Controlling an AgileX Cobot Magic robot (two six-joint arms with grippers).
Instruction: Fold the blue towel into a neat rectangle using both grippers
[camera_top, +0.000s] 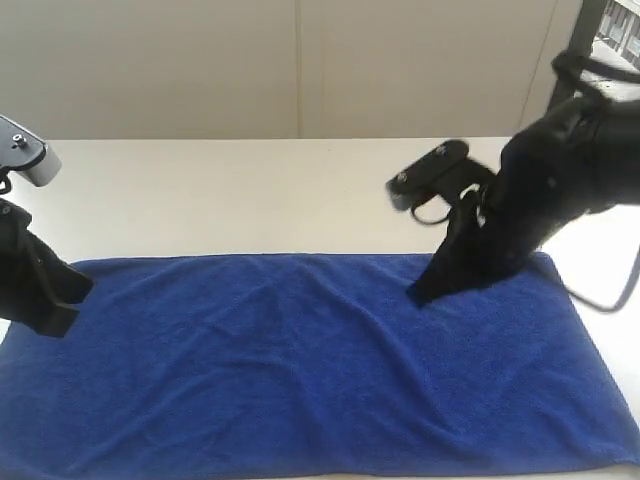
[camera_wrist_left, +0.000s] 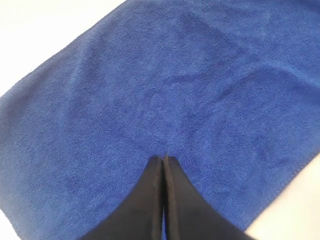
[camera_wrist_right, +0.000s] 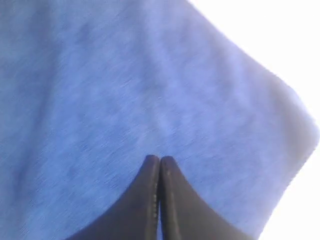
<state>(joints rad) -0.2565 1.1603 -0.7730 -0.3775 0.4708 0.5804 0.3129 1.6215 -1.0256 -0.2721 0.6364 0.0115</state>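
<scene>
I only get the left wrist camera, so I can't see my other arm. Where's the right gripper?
Observer: In the exterior view, the right gripper points down at the towel, near its far edge and right of the middle.
Operator: Is it open?
Observer: No. The right wrist view shows its fingers pressed together with nothing between them.
Operator: Is the towel folded yet?
Observer: No. It lies spread out flat on the white table, lightly wrinkled.

Outside camera looks down over the table (camera_top: 250, 190), wrist cameras sit close above the blue towel (camera_top: 300, 370), all see it.
</scene>
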